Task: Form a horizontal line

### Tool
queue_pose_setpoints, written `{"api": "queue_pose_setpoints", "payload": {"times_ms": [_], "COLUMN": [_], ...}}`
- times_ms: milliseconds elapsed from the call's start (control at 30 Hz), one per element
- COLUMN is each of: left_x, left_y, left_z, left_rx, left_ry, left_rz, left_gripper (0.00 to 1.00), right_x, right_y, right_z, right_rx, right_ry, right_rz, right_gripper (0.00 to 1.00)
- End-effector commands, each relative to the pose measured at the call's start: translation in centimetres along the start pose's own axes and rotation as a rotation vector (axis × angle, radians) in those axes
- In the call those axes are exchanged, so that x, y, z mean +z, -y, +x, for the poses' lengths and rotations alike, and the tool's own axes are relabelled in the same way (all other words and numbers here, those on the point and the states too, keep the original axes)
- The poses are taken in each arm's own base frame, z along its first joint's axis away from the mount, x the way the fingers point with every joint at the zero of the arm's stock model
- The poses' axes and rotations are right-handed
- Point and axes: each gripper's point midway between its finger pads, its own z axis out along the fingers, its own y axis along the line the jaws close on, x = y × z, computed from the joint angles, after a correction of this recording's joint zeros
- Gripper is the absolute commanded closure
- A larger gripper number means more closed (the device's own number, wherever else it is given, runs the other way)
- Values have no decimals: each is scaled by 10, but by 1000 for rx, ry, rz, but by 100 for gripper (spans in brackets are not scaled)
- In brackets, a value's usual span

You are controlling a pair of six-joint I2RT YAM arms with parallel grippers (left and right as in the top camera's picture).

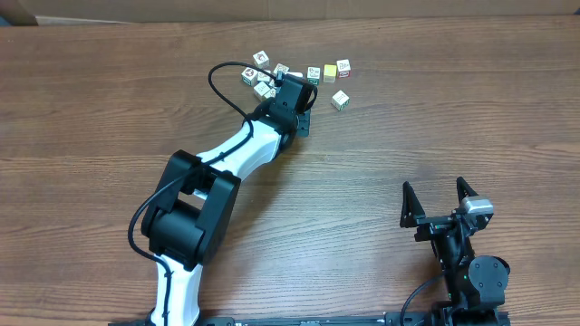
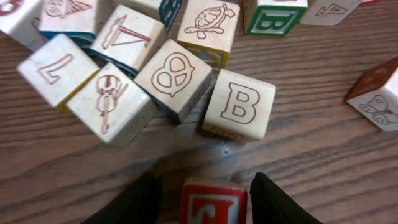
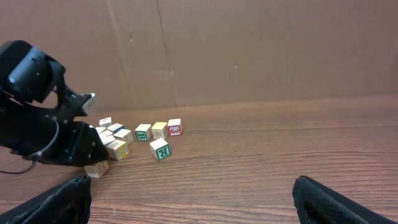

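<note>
My left gripper (image 1: 285, 86) reaches into a bunch of small wooden picture cubes at the back of the table. In the left wrist view its fingers (image 2: 208, 200) stand open on either side of a red-and-white cube (image 2: 213, 204), with a gap showing on the left. A cream "B" cube (image 2: 239, 104) lies just ahead of it. The other cubes (image 1: 263, 77) lie in an irregular bunch. No straight row of cream cubes shows. My right gripper (image 1: 440, 201) is open and empty, far from the cubes, near the front right.
A green-edged cube (image 1: 314, 73), a yellow one (image 1: 330, 72) and a red one (image 1: 343, 67) stand roughly side by side right of the bunch. A green-edged cube (image 1: 340, 100) lies alone in front of them. A cardboard wall (image 3: 249, 50) stands behind the table.
</note>
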Motion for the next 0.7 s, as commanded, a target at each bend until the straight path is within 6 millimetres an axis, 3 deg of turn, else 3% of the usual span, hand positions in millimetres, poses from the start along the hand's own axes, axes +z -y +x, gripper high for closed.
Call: {"api": "queue_pose_setpoints", "payload": {"times_ms": [0, 267, 533, 667], "left_x": [18, 17, 15, 15], "left_y": [0, 1, 4, 4], "left_z": [16, 9, 0, -1], "left_rx": [-7, -11, 2, 1], "left_ry": [-25, 2, 30, 31], "left_rz": [-21, -14, -4, -4], "left_gripper": [53, 60, 51, 59], "right_x": [0, 0, 0, 0], "right_y": [3, 3, 3, 3], "right_z": [2, 2, 2, 2], "right_rx": [-7, -7, -7, -7], "right_ry": [3, 3, 3, 3], "right_rz": [14, 14, 14, 14], "right_gripper": [0, 0, 0, 0]}}
